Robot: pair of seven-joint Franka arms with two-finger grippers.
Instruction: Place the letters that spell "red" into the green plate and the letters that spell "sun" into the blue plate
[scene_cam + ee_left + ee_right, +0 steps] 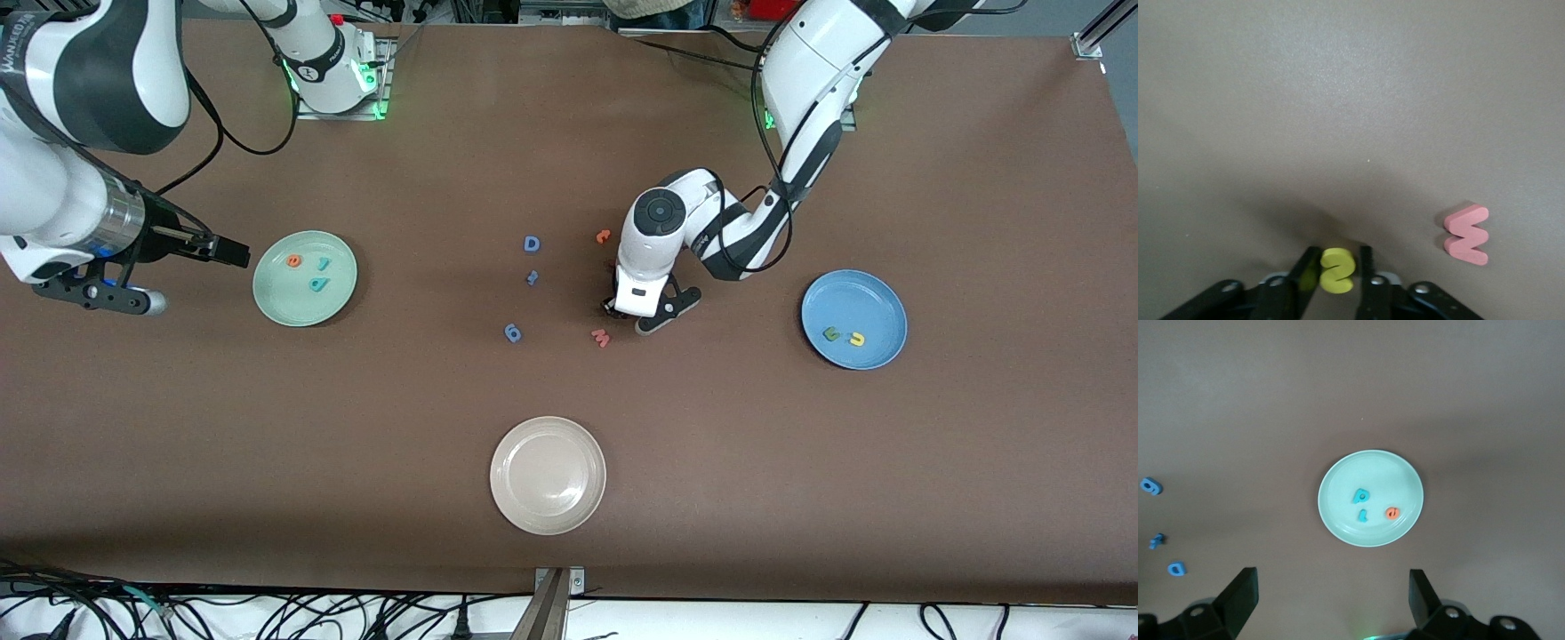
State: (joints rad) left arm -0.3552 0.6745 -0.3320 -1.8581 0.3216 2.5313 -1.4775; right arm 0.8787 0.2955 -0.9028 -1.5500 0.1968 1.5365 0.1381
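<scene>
My left gripper [622, 308] [1338, 265] is low at the middle of the table, shut on the yellow "s" [1337, 270]; the hand hides that letter in the front view. The blue plate [853, 289] holds the green "n" [832, 334] and yellow "u" [857, 339]. The green plate [276, 298] [1345, 487] holds the orange "e" [293, 260] [1392, 513], teal "r" [324, 263] [1364, 515] and teal "d" [318, 284] [1361, 496]. My right gripper [233, 252] [1331, 577] waits open and holding nothing, up beside the green plate at the right arm's end.
A pink "w" [601, 337] [1467, 235] lies close to the left gripper. An orange letter [603, 236], a blue "D" [532, 244] and two small blue letters [532, 277] [513, 332] lie mid-table. A white plate [548, 516] sits nearest the front camera.
</scene>
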